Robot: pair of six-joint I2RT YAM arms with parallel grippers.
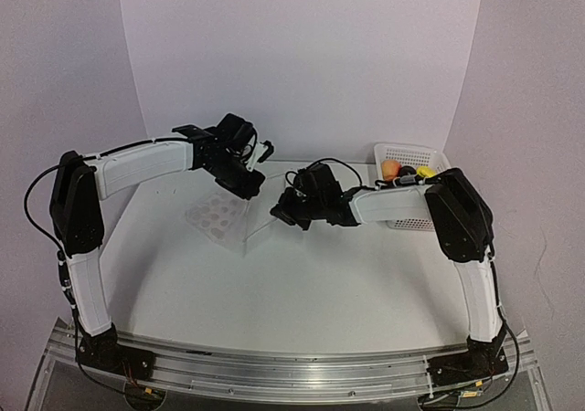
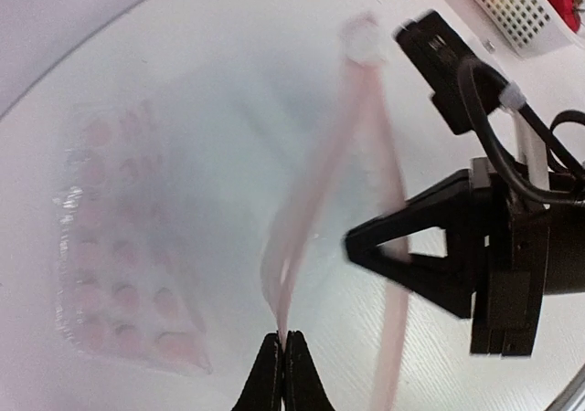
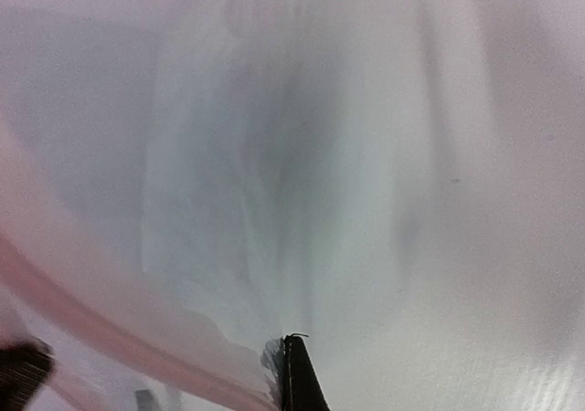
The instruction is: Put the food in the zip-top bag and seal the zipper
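Top external: the zip-top bag (image 1: 218, 217) lies flat on the table (image 1: 274, 292) between the arms, its right edge lifted. The left gripper (image 1: 249, 184) and right gripper (image 1: 285, 212) meet at that edge. The food (image 1: 391, 168) sits in the white basket (image 1: 411, 148) at far right; none shows in the bag.

Left wrist: left jaws together, pinching one lip of the zipper (image 2: 320, 183). The right gripper holds the opposite lip, so the mouth gapes. Bag interior looks empty.

Right wrist: right jaws closed on clear bag film, with a pink strip at lower left.

Judgement: mouth opened, early stage. Loading every piece and pressing the seal are not yet done.
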